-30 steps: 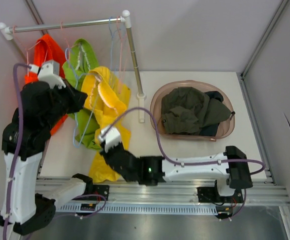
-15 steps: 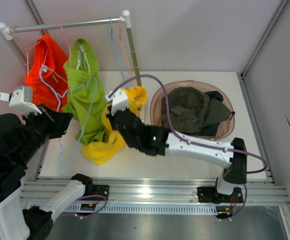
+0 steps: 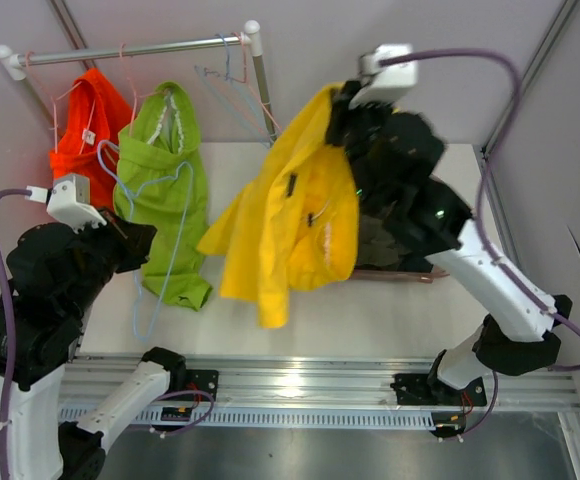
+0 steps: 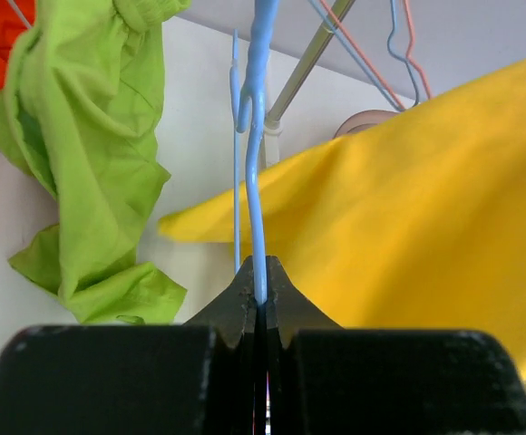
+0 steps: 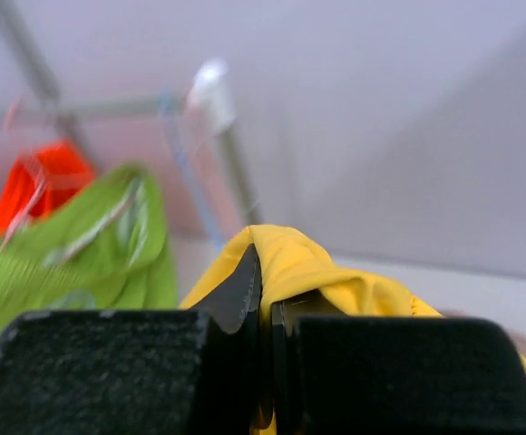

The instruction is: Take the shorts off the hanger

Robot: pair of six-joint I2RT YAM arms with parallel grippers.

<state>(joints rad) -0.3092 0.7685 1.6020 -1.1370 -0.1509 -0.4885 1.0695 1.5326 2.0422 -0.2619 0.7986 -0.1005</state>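
Rail point(image 3: 130, 47) and basket point(image 3: 400, 275) on a white table point(image 3: 370, 320)
The rail is carried by an upright post point(image 3: 262, 85); the basket is largely hidden.

The scene is overlooked from above and behind. Forward-facing views are taken close behind the left claw point(image 4: 259, 281) and right claw point(image 5: 265, 272); yellow shorts point(image 3: 290, 225) ahead are shared.

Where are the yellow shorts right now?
In the overhead view the yellow shorts dangle mid-frame from the right hand, between the lime green shorts on their left and the basket on their right.
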